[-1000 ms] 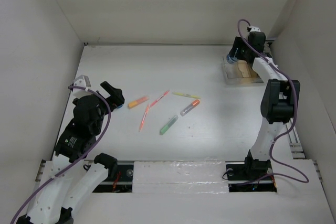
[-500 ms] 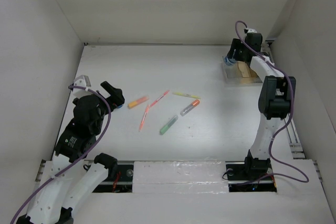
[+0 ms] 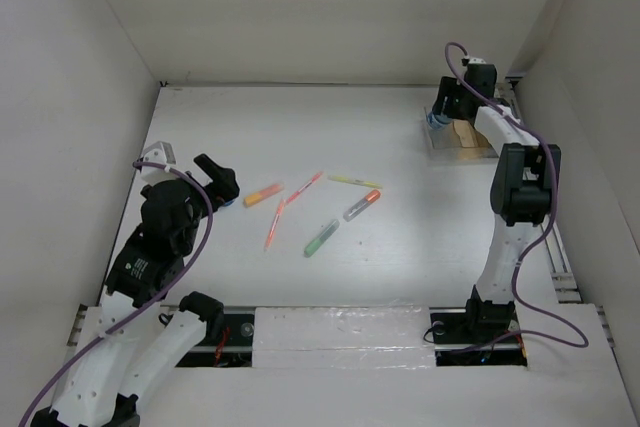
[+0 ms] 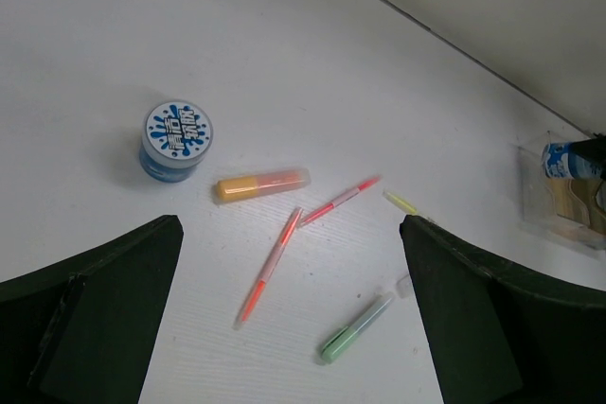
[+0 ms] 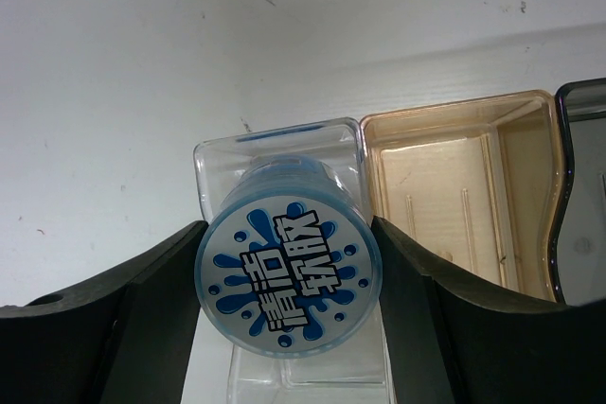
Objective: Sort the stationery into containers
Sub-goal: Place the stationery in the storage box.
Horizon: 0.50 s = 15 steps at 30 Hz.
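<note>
Right gripper (image 5: 287,276) clamps pot (image 5: 284,281), hiding most of clear compartment (image 5: 213,166) beneath; organiser (image 5: 454,201) cut off right of it; arm shifted slightly since earlier; left gripper (image 4: 289,262) agape.

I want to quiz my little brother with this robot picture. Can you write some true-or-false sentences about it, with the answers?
1. The right gripper is holding a blue-and-white pot. True.
2. That pot is at the amber compartment. False: it is at the clear compartment. The amber one beside it looks empty.
3. The left gripper is open and holds nothing. True.
4. No pens are left on the table. False: the green pen, the orange marker and others lie on it.
5. The other pot lies on its side. False: it stands upright on the table, lid up.
</note>
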Available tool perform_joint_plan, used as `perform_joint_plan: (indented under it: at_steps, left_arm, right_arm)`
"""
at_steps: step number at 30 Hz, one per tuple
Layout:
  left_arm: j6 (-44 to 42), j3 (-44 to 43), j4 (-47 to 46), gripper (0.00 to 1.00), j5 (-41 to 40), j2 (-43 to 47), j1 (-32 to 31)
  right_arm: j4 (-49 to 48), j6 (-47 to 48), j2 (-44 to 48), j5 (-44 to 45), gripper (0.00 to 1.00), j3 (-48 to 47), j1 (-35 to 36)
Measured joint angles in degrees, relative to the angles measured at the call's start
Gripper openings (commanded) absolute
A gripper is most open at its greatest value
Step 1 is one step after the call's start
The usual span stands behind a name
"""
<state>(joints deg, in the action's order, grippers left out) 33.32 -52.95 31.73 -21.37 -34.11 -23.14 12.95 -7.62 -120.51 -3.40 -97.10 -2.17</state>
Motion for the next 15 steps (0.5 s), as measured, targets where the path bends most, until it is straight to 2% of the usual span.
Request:
perform_joint_plan:
  at_steps: [3,7,11,15]
  left_arm:
    - [-0.02,0.0,-0.13,1.0,0.02,-0.22,0.0]
    - [-0.04,0.0,-0.24,1.0,0.13,-0.22,0.0]
    - [-0.04,0.0,-0.24,1.0,0.15,-0.22,0.0]
    - [-0.04,0.0,-0.24,1.0,0.17,-0.24,0.0]
  right_arm:
    - [0.39,0.28,-0.44,0.0,0.15,-0.76,0.04]
    - [0.52,0.44,-1.36,0.07,0.23,-1.64,0.11]
    - [0.76,0.85,-2.4,0.44,0.35,-2.49,0.31]
    - [0.7,1.4,-2.75,1.01,0.56,-2.6,0.72]
